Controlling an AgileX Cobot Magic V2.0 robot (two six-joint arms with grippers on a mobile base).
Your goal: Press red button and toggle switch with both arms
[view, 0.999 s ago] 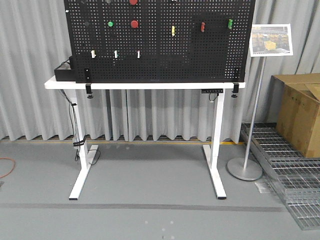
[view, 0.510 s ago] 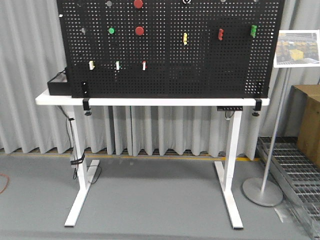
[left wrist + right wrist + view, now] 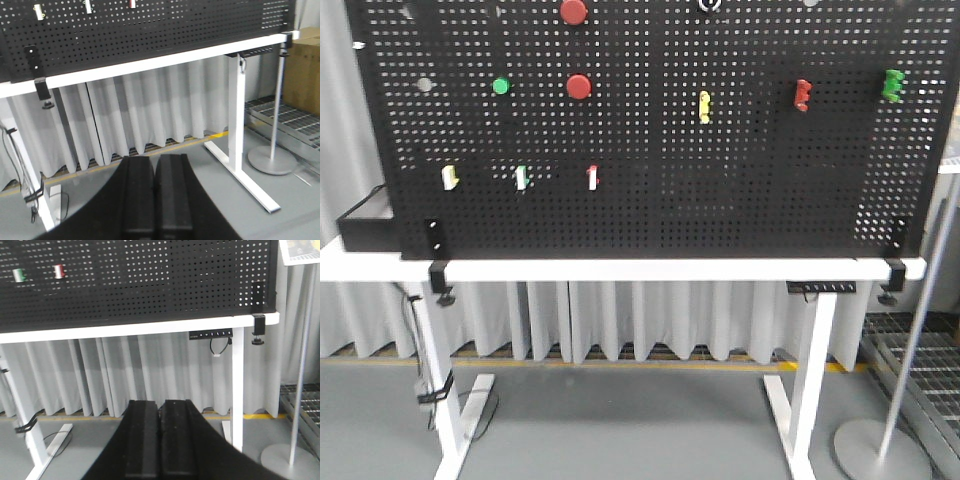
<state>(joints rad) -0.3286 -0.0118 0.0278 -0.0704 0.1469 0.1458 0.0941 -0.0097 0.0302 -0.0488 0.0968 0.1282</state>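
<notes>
Grey curtains back the counter (image 3: 620,269) and its black pegboard (image 3: 740,200). Near the board's top, the rigid-looking red button (image 3: 574,11) probably wants a square push on its cap. The toggle switch (image 3: 709,4), to its right, likely needs only a light flick on its stub. Left pincer (image 3: 155,162) and right pincer (image 3: 160,405) are pressed closed and empty.
</notes>
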